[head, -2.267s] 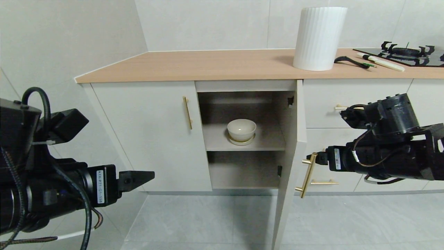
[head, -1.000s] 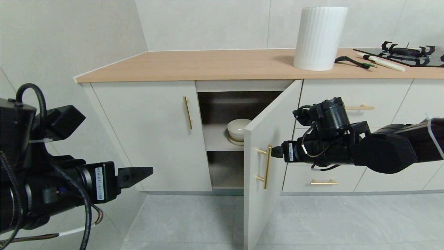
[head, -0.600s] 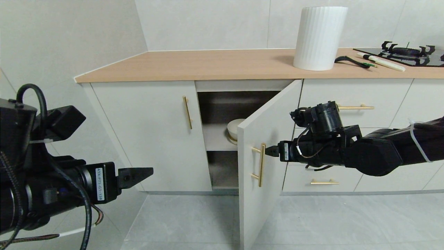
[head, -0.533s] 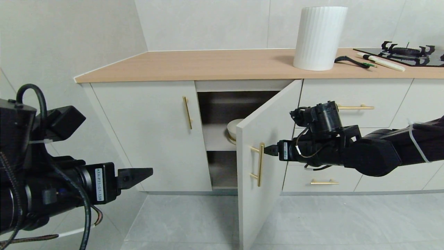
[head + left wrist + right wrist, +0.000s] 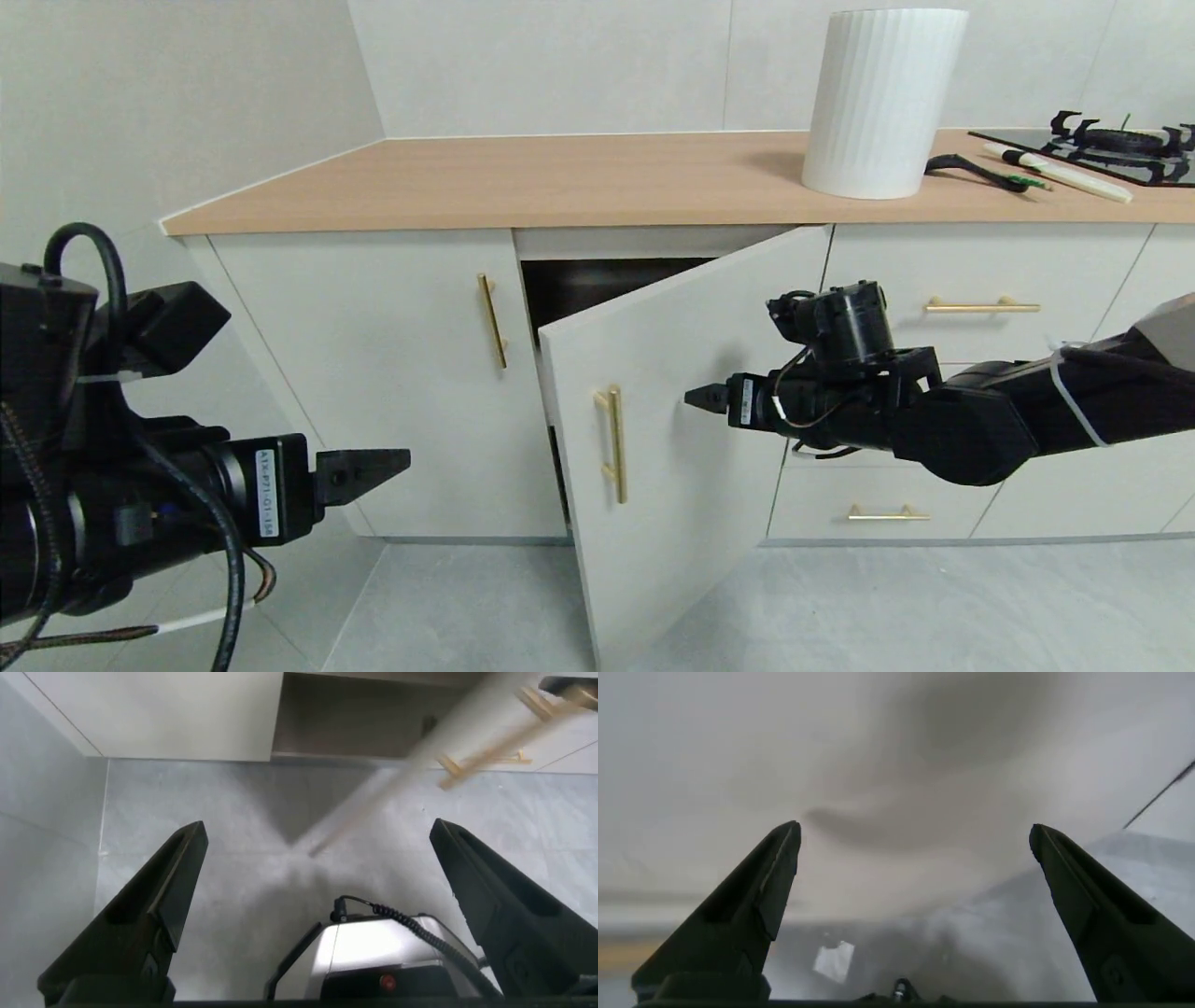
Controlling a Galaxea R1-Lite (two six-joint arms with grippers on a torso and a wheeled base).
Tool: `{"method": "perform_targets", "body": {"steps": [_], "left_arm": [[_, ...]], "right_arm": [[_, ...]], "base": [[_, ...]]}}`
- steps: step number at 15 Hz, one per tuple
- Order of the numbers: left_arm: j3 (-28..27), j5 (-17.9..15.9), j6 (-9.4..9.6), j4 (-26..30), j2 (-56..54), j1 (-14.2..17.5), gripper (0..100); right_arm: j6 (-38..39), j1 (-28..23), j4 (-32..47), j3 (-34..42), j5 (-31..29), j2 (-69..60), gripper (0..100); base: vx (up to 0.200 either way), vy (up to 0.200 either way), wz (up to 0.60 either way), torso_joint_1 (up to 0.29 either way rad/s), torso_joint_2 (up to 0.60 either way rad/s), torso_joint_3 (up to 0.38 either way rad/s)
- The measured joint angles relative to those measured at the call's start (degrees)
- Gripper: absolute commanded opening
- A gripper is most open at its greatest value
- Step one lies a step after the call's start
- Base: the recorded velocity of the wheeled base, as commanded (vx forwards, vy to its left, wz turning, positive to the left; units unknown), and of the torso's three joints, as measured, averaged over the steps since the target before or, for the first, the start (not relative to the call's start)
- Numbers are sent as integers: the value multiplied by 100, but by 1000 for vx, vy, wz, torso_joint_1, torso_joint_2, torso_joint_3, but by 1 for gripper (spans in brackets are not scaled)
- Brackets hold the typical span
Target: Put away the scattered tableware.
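The cupboard door [image 5: 672,345] under the bench [image 5: 523,177] stands ajar. It is hinged on its right edge and angled out over the floor, so it covers nearly all of the opening. A dark strip of the cupboard's inside [image 5: 597,273] shows above its top edge, and whatever sits on the shelves behind it is hidden.

The right gripper [image 5: 698,397] is level with the middle of the door. Its tip is right at the door's face, to the right of the gold handle [image 5: 613,444]; whether it touches the panel cannot be told. In the right wrist view its fingers [image 5: 752,901] are spread wide with nothing between them, and a pale blurred surface lies close ahead.

The left gripper [image 5: 378,462] hangs low on the left, well apart from the ajar door and in front of the closed left door [image 5: 373,355]. In the left wrist view its fingers [image 5: 154,905] are likewise spread and empty above the grey floor [image 5: 215,812].

Toward the right of the bench, a black-handled utensil [image 5: 980,170] and a long pale utensil [image 5: 1060,173] lie side by side. They are between a tall white ribbed cylinder [image 5: 882,103] and the hob [image 5: 1120,145]. Drawers [image 5: 980,271] with gold handles are to the right of the cupboard.
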Motion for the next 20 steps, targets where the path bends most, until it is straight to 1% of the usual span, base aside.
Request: {"method": "perform_targets", "body": {"steps": [2,4,7,9,11,16,18,20], "left_arm": [[-9,6,-7,-17,-7,-5,100],[-18,74,-13,-20,-7,4,100],[-20,90,-22,-17,-7,17,100],[-24,91,-24,-17,-7,24,100],[-28,90,-29,-20,-7,24,100],[-28,90,-27,-26,-11,22,100],[-28,90,-29,-20,-13,24,100],[-30,88,-27,-26,-13,24,100]], "right_arm": [[432,83,-7,-152,9,55,100],[631,163,-7,-246,27,126,100],[1108,290,-60,-522,-57,327,100],[1645,308,-76,-885,-111,532,100],[1992,308,-76,-1204,-168,738,100],[2526,232,-66,-2078,-786,1358,100],[2748,144,-18,-2443,-926,1607,100],[2809,41,-7,-2748,-1093,1824,100]], "base": [[0,0,0,0,0,0],[0,0,0,0,0,0],[0,0,0,0,0,0],[0,0,0,0,0,0],[0,0,0,0,0,0],[0,0,0,0,0,0],[0,0,0,0,0,0],[0,0,0,0,0,0]]}}
